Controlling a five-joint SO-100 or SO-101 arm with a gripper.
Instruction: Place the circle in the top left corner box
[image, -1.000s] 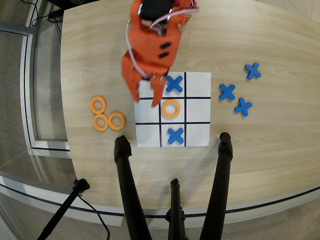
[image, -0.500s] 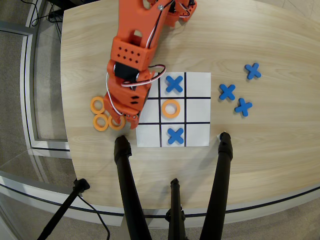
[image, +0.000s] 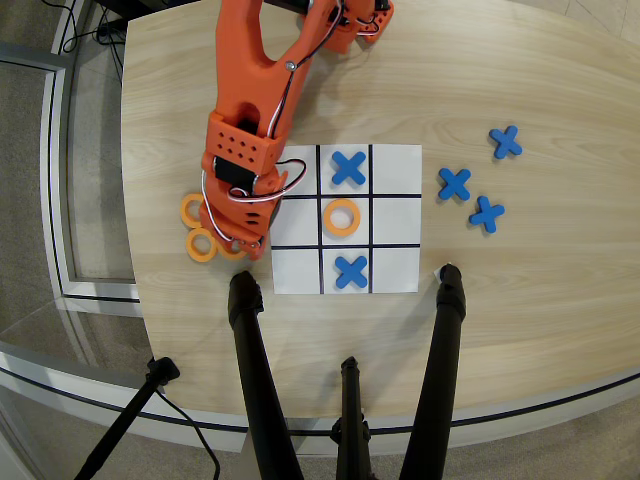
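While half a second ago it sat nearer the grid, the orange arm (image: 240, 170) now covers flat orange rings (image: 196, 211) near the table's left edge | fingers (image: 237, 243) hidden, grip unclear | paper grid (image: 395, 215) holds smooth blue crosses (image: 348, 167).

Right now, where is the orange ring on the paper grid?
In the overhead view, the orange ring lies in the grid's centre cell, between two blue crosses.

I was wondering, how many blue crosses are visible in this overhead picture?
5. Two lie on the paper grid: top-middle cell and bottom-middle cell. Three lie on the table right of it. The arm might hide others.
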